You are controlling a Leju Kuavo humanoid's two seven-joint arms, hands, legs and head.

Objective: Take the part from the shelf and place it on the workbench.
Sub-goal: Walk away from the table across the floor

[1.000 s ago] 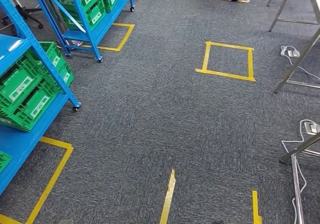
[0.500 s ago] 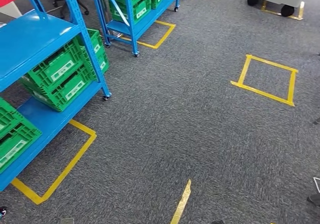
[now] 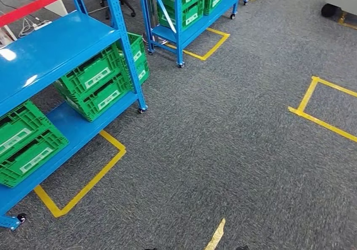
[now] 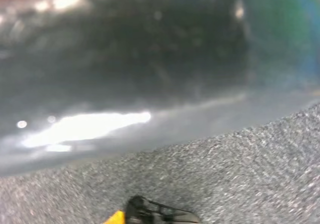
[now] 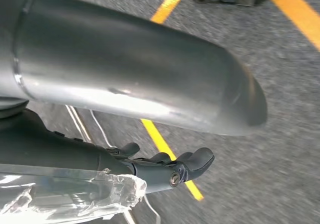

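So the head view is mostly grey speckled carpet (image 3: 218, 149); the big blue metal shelf rack (image 3: 54, 43) fills the left side of the frame, with green slatted plastic crates (image 3: 99, 85) sitting tilted on its lower level and another stack of them (image 3: 25, 141) at the far left edge; a second blue rack with more green crates (image 3: 179, 15) stands at top centre. There's a yellow tape outline on the floor (image 3: 84, 186) just beside the near rack's lower shelf, and a yellow tape square (image 3: 319, 121) over at the right edge; a red strip (image 3: 38, 4) runs across the upper left corner.

The part itself: honestly can't tell where it is; the crates' insides aren't readable from this angle.

In the right wrist view, the right hand (image 5: 158, 169) comes in from the left edge; its dark fingers (image 5: 196, 159) are stretched out fairly straight and close together, not spread wide. A crinkly clear plastic wrapping (image 5: 94, 194) lies right up against the hand in the lower left of that frame; whether the hand is actually gripping it, or what's inside it, I can't tell. A yellow tape line (image 5: 166, 149) crosses the carpet behind the fingers.

The left hand's fingers I can't judge at all; the left wrist view is a dark smear over carpet.
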